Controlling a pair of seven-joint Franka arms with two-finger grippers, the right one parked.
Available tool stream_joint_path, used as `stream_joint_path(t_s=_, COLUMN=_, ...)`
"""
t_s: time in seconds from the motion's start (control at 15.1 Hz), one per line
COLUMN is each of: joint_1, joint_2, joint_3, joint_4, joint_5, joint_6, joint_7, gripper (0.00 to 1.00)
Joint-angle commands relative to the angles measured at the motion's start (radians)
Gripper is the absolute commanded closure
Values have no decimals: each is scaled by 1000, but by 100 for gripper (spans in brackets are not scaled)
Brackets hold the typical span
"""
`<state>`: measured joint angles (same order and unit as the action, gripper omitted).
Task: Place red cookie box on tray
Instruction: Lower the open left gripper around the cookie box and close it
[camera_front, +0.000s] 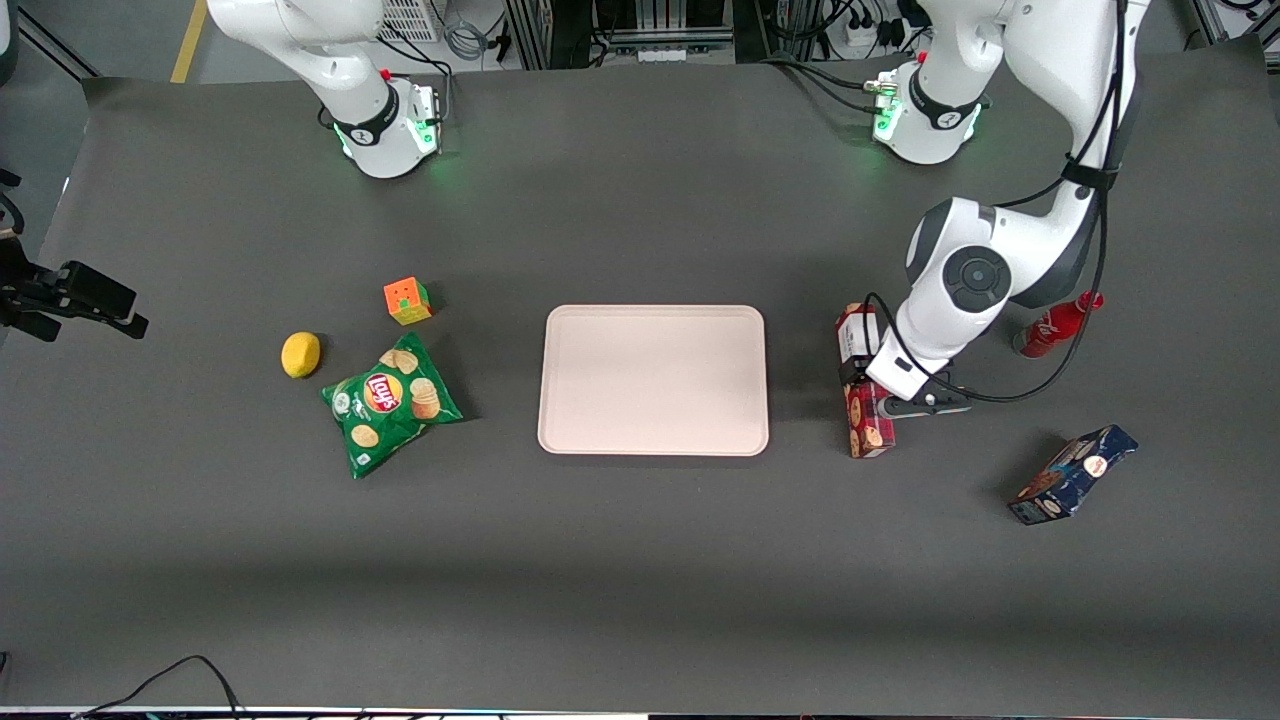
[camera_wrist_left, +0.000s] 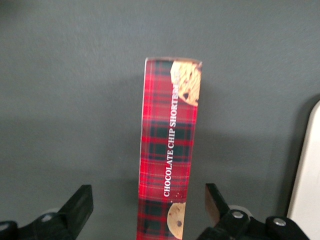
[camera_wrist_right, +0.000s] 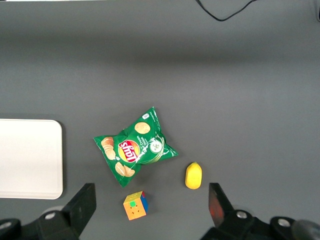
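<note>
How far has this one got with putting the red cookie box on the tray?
Done: the tool is above the red cookie box, which lies on the table beside the tray. In hand: its fingers are open above the box, not clamping it. Left: come down, grip, lift, carry and set down; the tray is bare.

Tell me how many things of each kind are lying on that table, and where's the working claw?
Cookie boxes: 2, red box, blue box
Tray: 1
Chips bag: 1
Lemon: 1
Cube: 1
Cola bottle: 1
Total: 7
Gripper open, above the red box.
</note>
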<state>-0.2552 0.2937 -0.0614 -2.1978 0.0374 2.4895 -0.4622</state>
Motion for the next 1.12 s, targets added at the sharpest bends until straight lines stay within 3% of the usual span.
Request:
stream_joint_path(t_s=0.0, joint_1=-30, joint_2=24, joint_3=5, joint_4=-14, joint_5=21, joint_6=29, joint_7=-61, gripper=0)
stream_joint_path(t_s=0.33, joint_1=-32, joint_2=55, joint_3=5, joint_4=-40, joint_5=21, joint_6=98, joint_7=-62, gripper=1)
stream_joint_path(t_s=0.4, joint_1=-33, joint_2=56, joint_3=5, joint_4=-40, joint_5=21, joint_6=100, joint_7=-62, gripper=8)
stream_joint_path(t_s=0.59, joint_1=-32, joint_2=53, joint_3=3, joint_4=-39, joint_5=21, joint_6=94, joint_7=-50, gripper=55)
stream_joint_path(t_s=0.66, joint_1=-32, joint_2=53, joint_3=3, joint_4=-37, joint_5=21, joint_6=92, joint_7=-49, gripper=66)
stream_joint_path(t_s=0.92, joint_1=-30, joint_2=42, joint_3=3, joint_4=-30, joint_5=21, joint_6=80, joint_7=-49, gripper=99)
stream_joint_path(t_s=1.06, joint_1=-29, joint_2=27, joint_3=3, joint_4=-25, joint_5=21, joint_6=75, joint_7=-52, gripper=100)
